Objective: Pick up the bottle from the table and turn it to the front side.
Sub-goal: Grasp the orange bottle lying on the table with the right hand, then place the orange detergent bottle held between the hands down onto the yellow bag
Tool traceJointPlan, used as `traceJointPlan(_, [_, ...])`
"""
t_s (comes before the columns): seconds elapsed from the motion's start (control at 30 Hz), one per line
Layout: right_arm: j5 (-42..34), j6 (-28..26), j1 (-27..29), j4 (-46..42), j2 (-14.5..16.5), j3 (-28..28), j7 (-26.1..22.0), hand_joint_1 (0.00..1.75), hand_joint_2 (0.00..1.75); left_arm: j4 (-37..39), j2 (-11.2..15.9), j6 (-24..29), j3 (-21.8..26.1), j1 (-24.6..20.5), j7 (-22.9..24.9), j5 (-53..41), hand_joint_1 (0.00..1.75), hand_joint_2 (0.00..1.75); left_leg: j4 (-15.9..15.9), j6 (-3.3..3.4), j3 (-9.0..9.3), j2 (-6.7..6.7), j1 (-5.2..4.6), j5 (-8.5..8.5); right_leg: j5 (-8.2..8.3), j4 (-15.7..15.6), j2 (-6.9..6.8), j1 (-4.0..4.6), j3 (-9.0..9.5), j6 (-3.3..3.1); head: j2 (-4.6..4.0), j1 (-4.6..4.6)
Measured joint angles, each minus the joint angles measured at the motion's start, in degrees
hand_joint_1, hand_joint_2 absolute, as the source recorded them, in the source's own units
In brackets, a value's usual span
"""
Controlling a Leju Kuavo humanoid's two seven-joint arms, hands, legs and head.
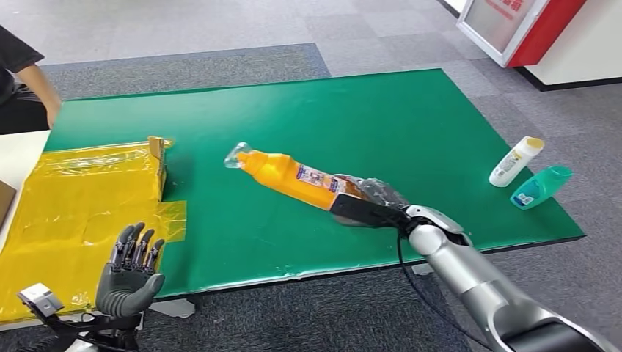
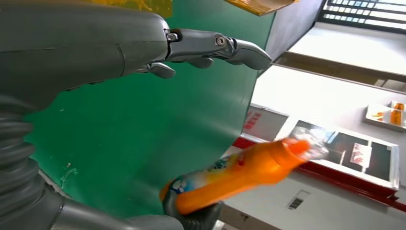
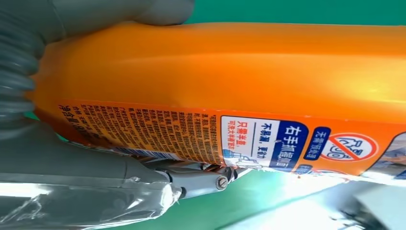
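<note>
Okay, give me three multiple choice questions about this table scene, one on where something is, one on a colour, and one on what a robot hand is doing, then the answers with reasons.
1. Where do the white bottle and the teal bottle lie?
A. On the yellow sheet
B. Near the green table's right edge
C. In the left robot hand

2. What colour is the bottle that the right robot hand holds?
A. Orange
B. Blue
C. White

3. What is the state of the left robot hand?
A. Gripping a bottle
B. Pressing on the yellow sheet
C. Open, holding nothing

Answers:
1. B: the head view shows both lying side by side by the right edge of the green table, far from the yellow sheet.
2. A: the orange bottle shows an orange body with a printed label in the right wrist view.
3. C: its fingers are spread upward with nothing between them.
</note>
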Motion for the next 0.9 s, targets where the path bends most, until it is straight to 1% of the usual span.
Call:
traceJointPlan(0.1, [-2.0, -0.2, 3.7, -5.8, 2.1, 0.7, -1.3, 1.75, 1.75, -2.5, 0.0, 0.3, 0.1, 0.2, 3.0, -0.1, 0.00, 1.75, 0.0, -0.04, 0.01, 0.01, 0.01, -0.03, -0.03, 0.0, 0.00, 0.01, -0.01, -0.03, 0.00, 0.00])
traceJointPlan(0.17, [-2.8, -0.3, 5.5, -7.8, 3.8, 1.6, -2.4, 1.75, 1.75, -4.1, 0.2, 0.9, -0.2, 0.0, 6.2, 0.5, 0.00, 1.75, 0.0, -0.04, 0.01, 0.01, 0.01, -0.03, -0.04, 0.0, 0.01, 0.02, -0.01, -0.05, 0.00, 0.00])
traceJointPlan(0.27, [-3.2, -0.6, 7.0, -8.6, 6.8, 3.3, -4.1, 1.75, 1.75, -6.2, 0.9, 1.9, -1.7, -0.8, 10.9, 2.1, 0.00, 1.75, 0.0, -0.07, 0.01, 0.01, 0.01, -0.01, -0.04, 0.0, 0.00, 0.03, -0.02, -0.06, 0.00, -0.01])
traceJointPlan(0.43, [-2.5, -1.8, 8.2, -7.5, 10.9, 6.8, -5.8, 1.75, 1.75, -8.4, 3.3, 2.5, -6.0, -4.0, 15.3, 4.8, 0.00, 1.75, 0.0, -0.12, 0.02, 0.01, 0.02, 0.04, -0.03, 0.0, 0.00, 0.04, -0.01, -0.07, 0.00, -0.01])
traceJointPlan(0.53, [-1.6, -2.6, 8.2, -5.9, 12.8, 8.5, -6.2, 1.75, 1.75, -8.7, 5.1, 1.8, -9.2, -5.9, 16.8, 6.8, 0.00, 1.75, 0.0, -0.12, 0.02, 0.01, 0.02, 0.04, -0.02, 0.0, 0.00, 0.04, -0.01, -0.06, 0.00, -0.01])
traceJointPlan(0.67, [0.0, -3.7, 7.8, -3.4, 14.7, 10.5, -6.3, 1.75, 1.75, -8.7, 7.4, 0.7, -13.6, -8.1, 17.5, 10.0, 0.00, 1.75, 0.0, -0.12, 0.02, 0.01, 0.01, 0.04, -0.02, 0.0, 0.00, 0.04, -0.01, -0.07, 0.00, -0.01])
traceJointPlan(0.77, [0.7, -4.7, 7.3, -1.9, 15.4, 11.5, -6.3, 1.75, 1.75, -8.6, 9.1, 0.4, -16.2, -9.2, 17.4, 12.4, 0.00, 1.75, 0.0, -0.12, 0.02, 0.01, 0.01, 0.04, -0.02, 0.0, 0.01, 0.04, -0.03, -0.07, 0.00, -0.01])
traceJointPlan(0.87, [1.3, -5.4, 6.9, -0.5, 15.7, 12.0, -6.3, 1.75, 1.75, -8.6, 10.2, 0.8, -18.0, -9.8, 17.2, 13.5, 0.00, 1.75, 0.0, -0.12, 0.02, 0.01, 0.01, 0.03, -0.03, 0.0, 0.01, 0.04, -0.03, -0.07, 0.00, 0.00])
traceJointPlan(0.9, [1.4, -5.5, 6.9, -0.1, 15.8, 12.1, -6.3, 1.75, 1.75, -8.6, 10.4, 1.1, -18.4, -9.9, 17.2, 13.6, 0.04, 1.75, 0.0, -0.13, 0.02, 0.01, 0.01, 0.03, -0.03, 0.0, 0.01, 0.04, -0.03, -0.07, 0.00, 0.00])
